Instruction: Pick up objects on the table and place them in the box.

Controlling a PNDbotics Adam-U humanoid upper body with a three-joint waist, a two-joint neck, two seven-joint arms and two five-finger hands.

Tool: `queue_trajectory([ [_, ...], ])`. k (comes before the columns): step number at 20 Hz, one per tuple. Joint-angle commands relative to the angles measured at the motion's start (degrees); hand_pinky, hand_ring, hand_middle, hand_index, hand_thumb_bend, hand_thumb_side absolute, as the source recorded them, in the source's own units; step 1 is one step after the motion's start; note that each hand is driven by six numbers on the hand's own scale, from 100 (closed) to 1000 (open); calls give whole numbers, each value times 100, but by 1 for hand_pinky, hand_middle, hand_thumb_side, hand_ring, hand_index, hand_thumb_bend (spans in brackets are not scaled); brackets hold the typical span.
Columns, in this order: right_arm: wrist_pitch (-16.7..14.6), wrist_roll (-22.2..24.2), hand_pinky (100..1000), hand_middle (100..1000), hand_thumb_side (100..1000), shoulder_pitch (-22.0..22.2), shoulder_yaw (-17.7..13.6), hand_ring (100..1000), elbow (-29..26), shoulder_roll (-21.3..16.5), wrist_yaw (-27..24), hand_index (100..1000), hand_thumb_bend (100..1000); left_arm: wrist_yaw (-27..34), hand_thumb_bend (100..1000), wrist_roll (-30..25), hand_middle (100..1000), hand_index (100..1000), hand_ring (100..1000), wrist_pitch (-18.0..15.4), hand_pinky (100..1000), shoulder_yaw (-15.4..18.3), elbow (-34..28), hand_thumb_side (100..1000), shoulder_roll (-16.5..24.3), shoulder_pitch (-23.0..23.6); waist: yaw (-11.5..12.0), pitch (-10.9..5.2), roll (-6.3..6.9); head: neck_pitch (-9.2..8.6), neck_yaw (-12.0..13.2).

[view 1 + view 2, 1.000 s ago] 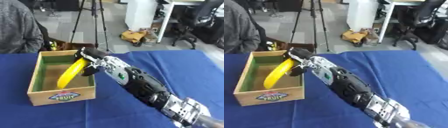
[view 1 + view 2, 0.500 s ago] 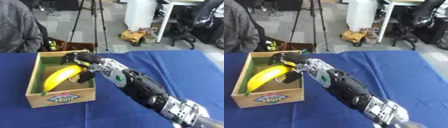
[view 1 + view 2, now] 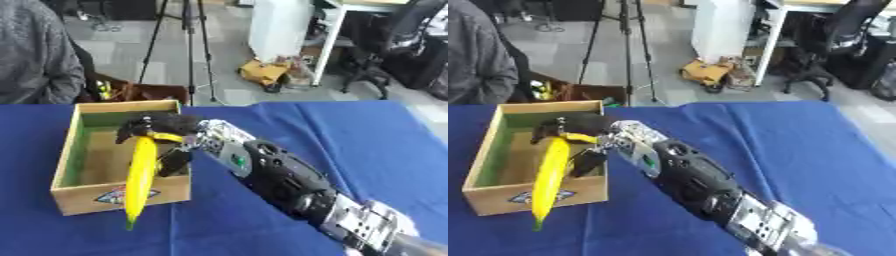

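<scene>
desk [image 3: 367, 150]: blue cloth, nothing else loose on it in view.
arm: right arm reached in from lower right, across to the box.
banana [image 3: 140, 175]: swung from lying diagonal in the box 0.5 s ago to hanging near vertical; tip now past the front wall, poking below it in view.
box [image 3: 66, 165]: wooden, green lining, same spot on the desk's left.
right hand [image 3: 157, 131]: fingers opened nearly straight above the banana's top end, over the box.
left hand: not visible.
meaning: banana not seated; it probably needs laying flat inside, else it could tip out over the front.
</scene>
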Motion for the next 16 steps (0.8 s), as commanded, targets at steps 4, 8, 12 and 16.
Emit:
queue_trajectory([
  [4, 222, -117, 815, 780, 612, -101, -136, 895, 106, -93, 200, 792, 100, -3, 248, -1, 628, 586, 702, 9, 520, 54, -129, 1000, 28, -83, 0, -91, 15, -45, -10],
  [8, 781, -278, 727, 566, 522, -121, -196, 774, 145, -140, 354, 577, 100, -1, 249, -1, 628, 586, 701, 10, 519, 57, -128, 1000, 39, -82, -4, -112, 11, -52, -3],
  [12, 1230, -276, 602, 398, 393, -119, -219, 589, 93, -222, 494, 412, 100, -2, 250, -2, 629, 586, 701, 12, 519, 60, -123, 1000, 50, -76, -34, -133, 13, -61, 3],
  [16, 1532, -192, 479, 236, 386, -109, -229, 466, 55, -254, 695, 224, 100, 0, 250, -5, 629, 586, 701, 11, 519, 61, -121, 1000, 55, -74, -40, -147, 17, -69, 0],
])
